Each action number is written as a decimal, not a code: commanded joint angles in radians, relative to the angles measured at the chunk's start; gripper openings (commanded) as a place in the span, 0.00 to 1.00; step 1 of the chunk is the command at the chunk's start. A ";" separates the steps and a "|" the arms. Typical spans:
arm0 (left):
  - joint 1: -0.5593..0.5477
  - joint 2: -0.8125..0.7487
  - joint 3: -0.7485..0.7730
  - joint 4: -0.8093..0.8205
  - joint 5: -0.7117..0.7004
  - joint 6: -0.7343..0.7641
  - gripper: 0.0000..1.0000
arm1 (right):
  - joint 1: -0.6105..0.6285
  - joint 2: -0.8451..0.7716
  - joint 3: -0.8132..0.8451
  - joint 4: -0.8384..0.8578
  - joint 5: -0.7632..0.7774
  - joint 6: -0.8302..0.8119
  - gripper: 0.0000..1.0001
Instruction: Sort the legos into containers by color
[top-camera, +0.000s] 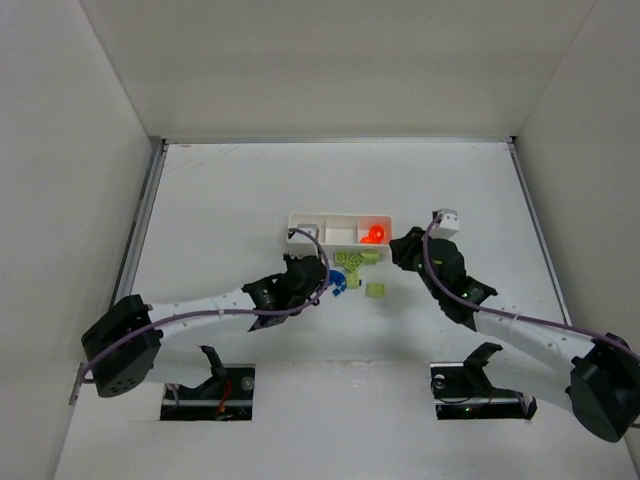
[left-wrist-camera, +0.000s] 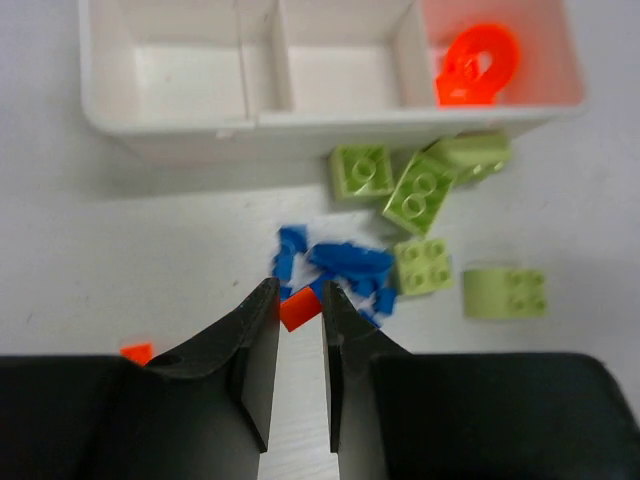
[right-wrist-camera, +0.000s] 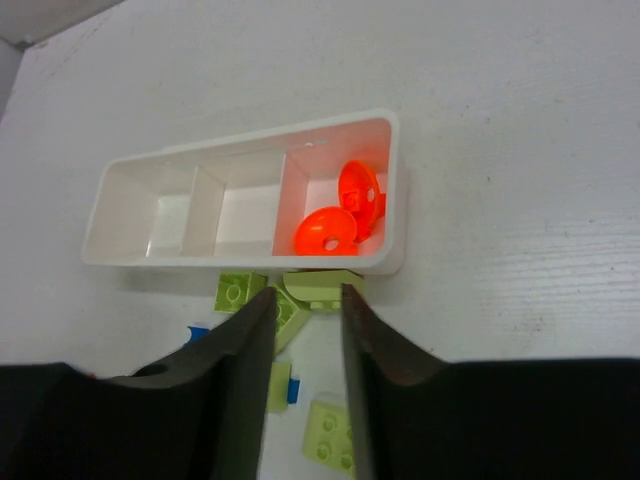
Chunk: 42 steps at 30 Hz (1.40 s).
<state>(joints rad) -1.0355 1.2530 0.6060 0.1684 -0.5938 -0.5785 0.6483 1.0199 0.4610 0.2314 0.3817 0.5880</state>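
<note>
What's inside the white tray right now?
Two orange-red round pieces sit in the right compartment of the tray. The middle and left compartments look bare. Anything under the orange pieces is hidden.

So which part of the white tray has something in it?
The right-end compartment: it holds the orange-red pieces. The middle compartment and left compartment are empty.

A tray (top-camera: 300, 239) lies across the middle of the table (top-camera: 220, 195), with two legos (top-camera: 374, 234) in its right compartment. More legos (top-camera: 356, 262) lie scattered on the table just before its right half. One lego (left-wrist-camera: 299, 312) at their near left sits between the left gripper's (left-wrist-camera: 297, 296) fingertips, touching both.
</note>
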 joint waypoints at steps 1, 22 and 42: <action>0.047 0.080 0.144 0.091 0.090 0.034 0.13 | -0.016 -0.070 -0.059 -0.017 0.005 0.055 0.28; 0.139 0.580 0.634 0.137 0.275 0.083 0.43 | 0.023 -0.087 -0.116 -0.014 0.020 0.090 0.39; 0.128 -0.029 -0.103 0.255 0.103 0.077 0.44 | 0.241 0.138 0.053 -0.290 0.036 0.116 0.81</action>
<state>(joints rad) -0.9081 1.2903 0.5488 0.3676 -0.4541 -0.5049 0.8585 1.1004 0.4438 -0.0334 0.4118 0.7017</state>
